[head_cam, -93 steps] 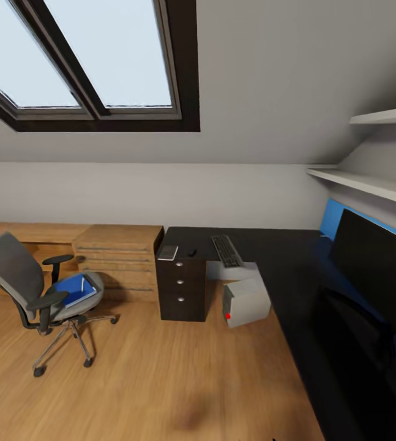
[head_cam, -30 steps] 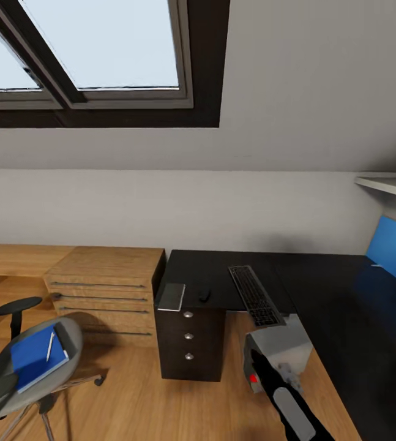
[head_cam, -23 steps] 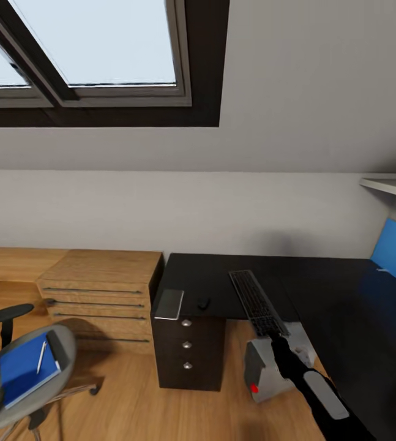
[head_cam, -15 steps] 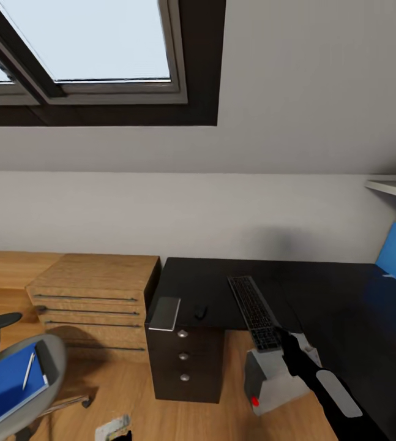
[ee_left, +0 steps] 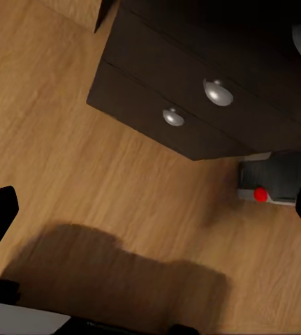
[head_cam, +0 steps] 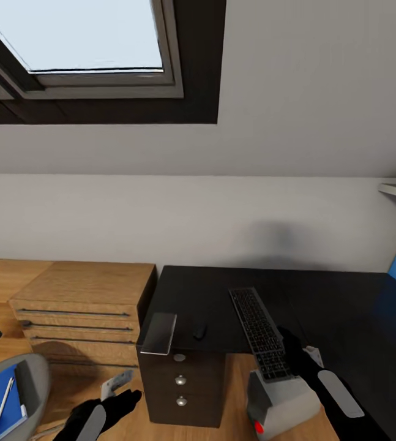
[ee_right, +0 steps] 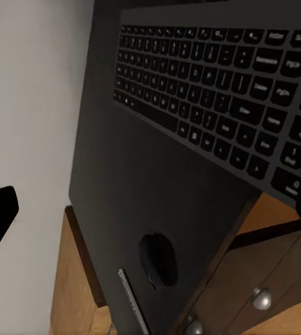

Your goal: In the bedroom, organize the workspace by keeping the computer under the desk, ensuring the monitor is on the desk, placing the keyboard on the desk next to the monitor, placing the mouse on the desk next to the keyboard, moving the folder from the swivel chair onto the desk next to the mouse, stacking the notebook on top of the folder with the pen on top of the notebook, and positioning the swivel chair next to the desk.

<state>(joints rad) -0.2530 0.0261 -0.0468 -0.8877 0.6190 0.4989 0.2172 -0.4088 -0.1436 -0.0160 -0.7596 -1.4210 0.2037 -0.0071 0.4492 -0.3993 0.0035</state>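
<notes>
Here the slim dark-grey keyboard [head_cam: 261, 334] lies on the glossy black desk [head_cam: 210, 294] – its near end overhangs, beside the right gripper [head_cam: 289, 348]; neither the right nor the left gripper's [head_cam: 127, 399] opening is discernible.

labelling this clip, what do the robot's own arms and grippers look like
Both arms are matte black with a rounded light-grey panel on the forearm, tapering into black grippers: the left gripper and the right gripper. In the wrist views the jaws appear as plain black blocks. No cables or markings are visible.
</notes>
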